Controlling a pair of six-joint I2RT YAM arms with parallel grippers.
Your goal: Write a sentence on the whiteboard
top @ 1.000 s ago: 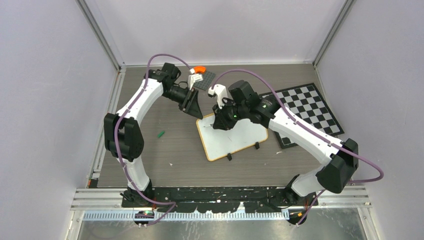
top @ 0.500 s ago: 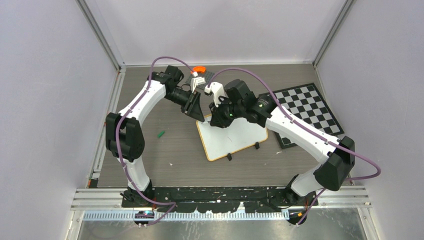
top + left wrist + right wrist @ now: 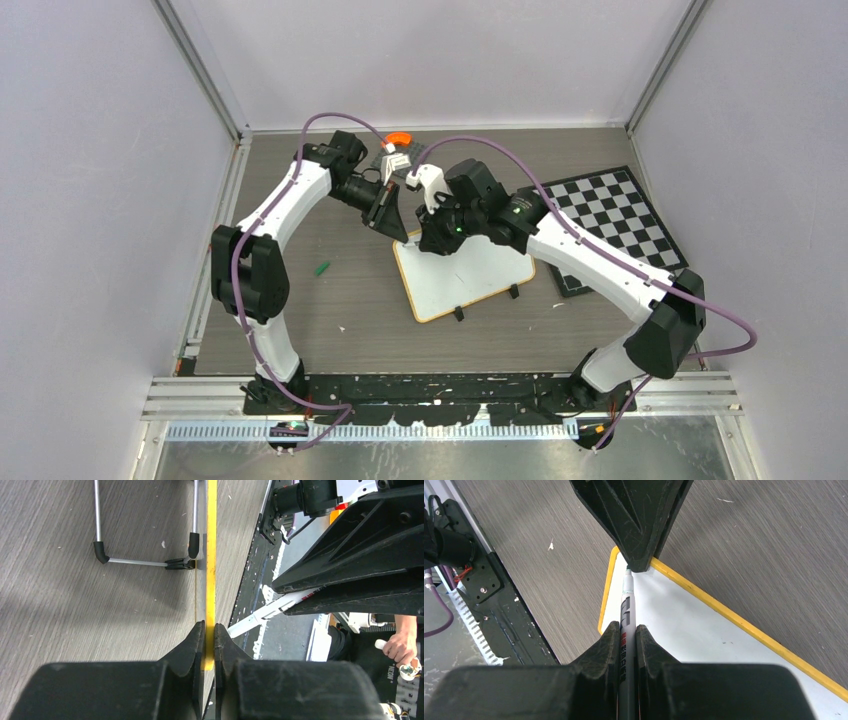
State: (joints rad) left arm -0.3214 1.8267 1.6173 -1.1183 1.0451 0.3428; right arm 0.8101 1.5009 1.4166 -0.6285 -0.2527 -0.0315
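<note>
1. The whiteboard (image 3: 470, 272) is a small rectangle with a plain white face, a thin orange-tan frame and rounded corners. It is propped up over the grey wood-grain surface (image 3: 330, 320).
2. Two black clips (image 3: 458, 313) sit on its edge farthest from both end effectors.
3. The left end effector (image 3: 396, 226) is clamped on the board's frame at one corner. In the left wrist view the frame runs straight out from between the fingertips as a narrow yellow strip seen edge-on.
4. In that view a silver wire stand (image 3: 142, 562) with black tips juts from the frame, ahead and to one side of the fingertips.
5. The right end effector (image 3: 626, 628) is closed on a marker (image 3: 627, 600) with a white barrel, which points straight ahead.
6. The marker tip is at the board's corner, right against the left end effector's tip. Whether it touches the white face cannot be told.
7. A checkerboard (image 3: 612, 226) lies beyond the board's edge, behind the right end effector, along its arm.
</note>
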